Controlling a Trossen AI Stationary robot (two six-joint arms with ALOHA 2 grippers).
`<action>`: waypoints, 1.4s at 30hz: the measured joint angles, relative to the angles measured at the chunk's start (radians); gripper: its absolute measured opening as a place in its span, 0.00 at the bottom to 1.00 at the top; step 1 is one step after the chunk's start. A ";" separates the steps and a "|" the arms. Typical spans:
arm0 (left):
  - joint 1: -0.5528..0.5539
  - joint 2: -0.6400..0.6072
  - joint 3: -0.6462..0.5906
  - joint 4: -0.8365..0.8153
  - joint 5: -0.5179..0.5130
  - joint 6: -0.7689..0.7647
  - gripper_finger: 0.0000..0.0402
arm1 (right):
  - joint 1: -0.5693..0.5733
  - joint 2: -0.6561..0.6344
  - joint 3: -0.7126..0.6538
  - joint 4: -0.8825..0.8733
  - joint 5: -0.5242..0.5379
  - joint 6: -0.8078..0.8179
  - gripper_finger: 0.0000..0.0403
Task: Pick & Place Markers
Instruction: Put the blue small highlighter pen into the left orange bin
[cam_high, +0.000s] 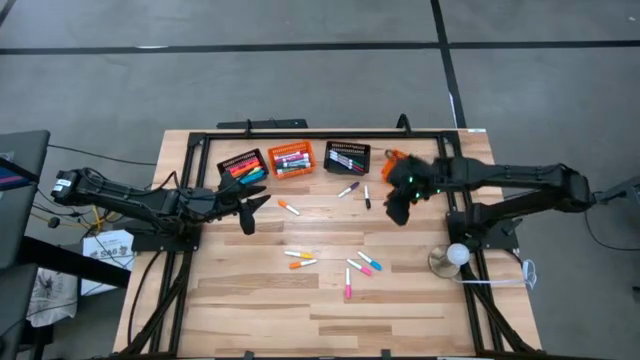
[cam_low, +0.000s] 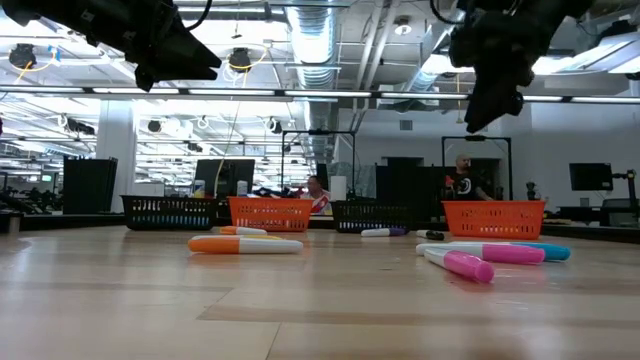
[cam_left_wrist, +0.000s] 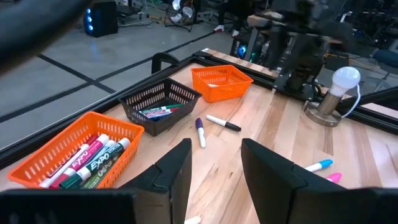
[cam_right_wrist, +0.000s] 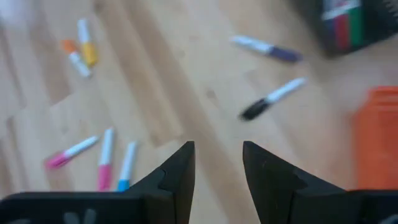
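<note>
The table (cam_high: 250, 310) is pale wood planks w/ visible grain, framed by dark metal rails. The markers (cam_high: 358, 266) are short thin cylinders, white barrels w/ coloured caps, lying flat and loose on the wood: a pink/blue group near the middle-front, two w/ yellow and orange caps (cam_high: 300, 259) beside them, one orange-capped (cam_high: 289, 208) closer to the baskets, and a purple-capped one and a black-capped one (cam_high: 366, 197) just in front of the black basket (cam_high: 347, 157). More markers lie inside the slotted plastic baskets at the far edge: black basket, orange basket (cam_high: 291, 160), another at left (cam_high: 243, 166), and a fourth orange one (cam_left_wrist: 221, 82) near the right arm. Left gripper (cam_high: 248, 211) hovers above the wood near the left baskets, fingers (cam_left_wrist: 177, 168) apart, nothing between them. Right gripper (cam_high: 397, 210) hangs in the air over the black-capped marker area, jaws parted, holding nothing. A lamp w/ round white bulb (cam_high: 456, 254) stands on a metal disc at the right rail.
</note>
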 joint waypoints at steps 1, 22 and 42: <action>-0.001 0.000 0.000 0.000 0.000 0.002 0.34 | 0.034 0.007 0.000 0.003 0.000 0.020 0.31; -0.002 -0.286 -0.194 0.101 0.204 0.022 0.34 | 0.446 0.326 0.000 0.260 0.036 0.306 0.27; -0.002 -0.333 -0.291 0.101 0.204 -0.007 0.34 | 0.484 0.541 0.099 0.225 -0.030 0.382 0.27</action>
